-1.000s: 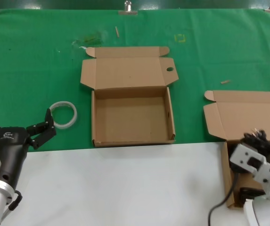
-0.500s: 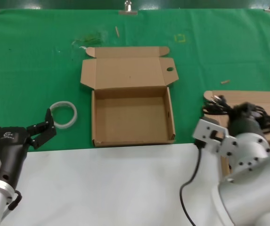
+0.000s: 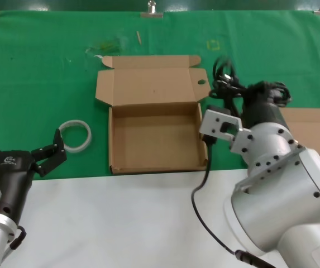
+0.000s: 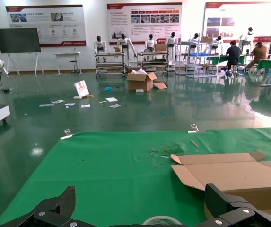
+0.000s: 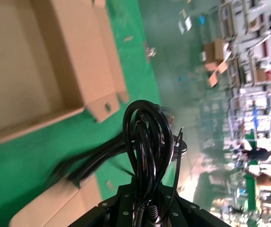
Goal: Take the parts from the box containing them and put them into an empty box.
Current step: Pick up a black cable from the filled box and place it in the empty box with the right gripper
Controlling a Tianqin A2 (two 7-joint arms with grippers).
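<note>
The right gripper [image 3: 243,92] carries a black looped power-cable bundle [image 3: 227,84], jaws closed on it, just beside the empty brown cardboard box with the holed lid tab [image 3: 157,142]. The step in hand is transfer. The next move calls for travel over that box's interior, then release. The left gripper [image 3: 20,153] waits well apart from that box, near a white ring [image 3: 75,135], jaws spread wide.

The right arm hides most of the box containing them [image 3: 316,131]; the cable bundle [image 5: 147,142] is partly motion-blurred.
</note>
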